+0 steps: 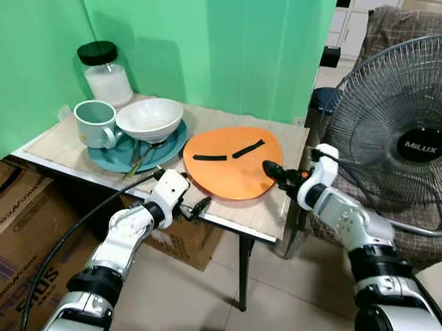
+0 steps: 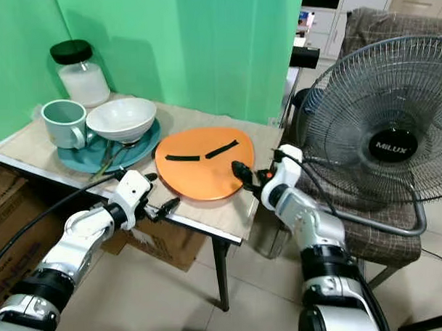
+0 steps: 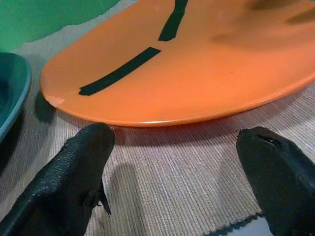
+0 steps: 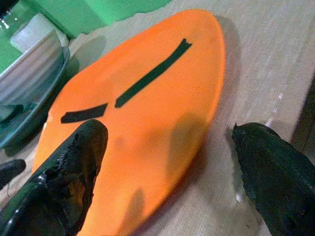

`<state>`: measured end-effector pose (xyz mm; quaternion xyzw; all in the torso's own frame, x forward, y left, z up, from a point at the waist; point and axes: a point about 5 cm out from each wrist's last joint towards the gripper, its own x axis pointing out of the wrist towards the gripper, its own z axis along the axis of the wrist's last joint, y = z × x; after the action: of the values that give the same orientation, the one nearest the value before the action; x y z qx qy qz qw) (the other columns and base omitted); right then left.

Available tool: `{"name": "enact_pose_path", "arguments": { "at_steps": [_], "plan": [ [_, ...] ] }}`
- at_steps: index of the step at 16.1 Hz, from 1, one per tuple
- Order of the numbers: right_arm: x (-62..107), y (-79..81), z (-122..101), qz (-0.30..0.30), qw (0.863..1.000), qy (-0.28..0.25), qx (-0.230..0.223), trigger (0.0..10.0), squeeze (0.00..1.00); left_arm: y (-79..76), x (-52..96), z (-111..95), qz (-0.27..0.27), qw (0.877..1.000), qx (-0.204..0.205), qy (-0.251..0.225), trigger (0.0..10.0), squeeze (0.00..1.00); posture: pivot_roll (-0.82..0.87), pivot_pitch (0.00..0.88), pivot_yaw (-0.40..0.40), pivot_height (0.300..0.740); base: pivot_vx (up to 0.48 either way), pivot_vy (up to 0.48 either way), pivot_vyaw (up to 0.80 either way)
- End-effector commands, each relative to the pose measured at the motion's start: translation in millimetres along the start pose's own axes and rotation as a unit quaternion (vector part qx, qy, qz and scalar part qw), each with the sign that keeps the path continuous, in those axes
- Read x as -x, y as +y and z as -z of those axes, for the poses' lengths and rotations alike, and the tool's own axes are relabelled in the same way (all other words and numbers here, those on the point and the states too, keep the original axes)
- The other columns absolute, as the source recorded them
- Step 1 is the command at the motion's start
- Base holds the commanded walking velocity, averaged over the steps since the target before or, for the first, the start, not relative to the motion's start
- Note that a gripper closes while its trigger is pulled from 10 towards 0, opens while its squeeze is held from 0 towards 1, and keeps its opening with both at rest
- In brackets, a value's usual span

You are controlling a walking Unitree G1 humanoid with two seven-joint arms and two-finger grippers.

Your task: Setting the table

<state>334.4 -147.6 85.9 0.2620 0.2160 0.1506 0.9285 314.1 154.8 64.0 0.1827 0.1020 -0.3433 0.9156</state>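
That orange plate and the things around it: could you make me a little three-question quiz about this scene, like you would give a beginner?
1. True or false: the orange plate is lifted off the table.
2. Which sits on the teal plate? A) the white bowl B) the glass jar C) the fan
3. Fill in: both the left gripper and the right gripper have their fingers ____.

Key
1. False: it lies flat on the table.
2. A. The green mug stands there too.
3. Open. The left one is at the plate's near edge, the right one at the plate's right edge.
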Motion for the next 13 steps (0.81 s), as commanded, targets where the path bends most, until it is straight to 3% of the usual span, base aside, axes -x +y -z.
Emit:
{"name": "enact_pose_path", "arguments": {
  "at_steps": [1, 8, 13],
  "plan": [
    [-3.1, 3.3, -3.3, 0.001, 1.0, -0.006, 0.0, 10.0, 0.0, -8.1, 4.5, 17.3, 0.02, 0.999, -0.001, 0.045, 10.0, 0.4, 0.04, 0.022, 0.02, 0.74, 0.0, 0.0, 0.0],
    [3.7, -2.0, -19.6, 0.006, 0.999, -0.039, 0.001, 10.0, 0.0, 1.4, 3.2, -25.1, 0.062, 0.994, 0.032, -0.086, 10.0, 0.32, 0.02, 0.027, 0.035, 0.74, 0.0, 0.0, 0.0],
    [14.7, -6.1, -26.9, 0.012, 0.998, -0.061, 0.006, 10.0, 0.0, 20.9, -10.5, -36.2, 0.025, 0.997, 0.013, -0.072, 10.0, 0.3, -0.01, 0.048, 0.056, 0.74, 0.0, 0.0, 0.0]
  ]
}}
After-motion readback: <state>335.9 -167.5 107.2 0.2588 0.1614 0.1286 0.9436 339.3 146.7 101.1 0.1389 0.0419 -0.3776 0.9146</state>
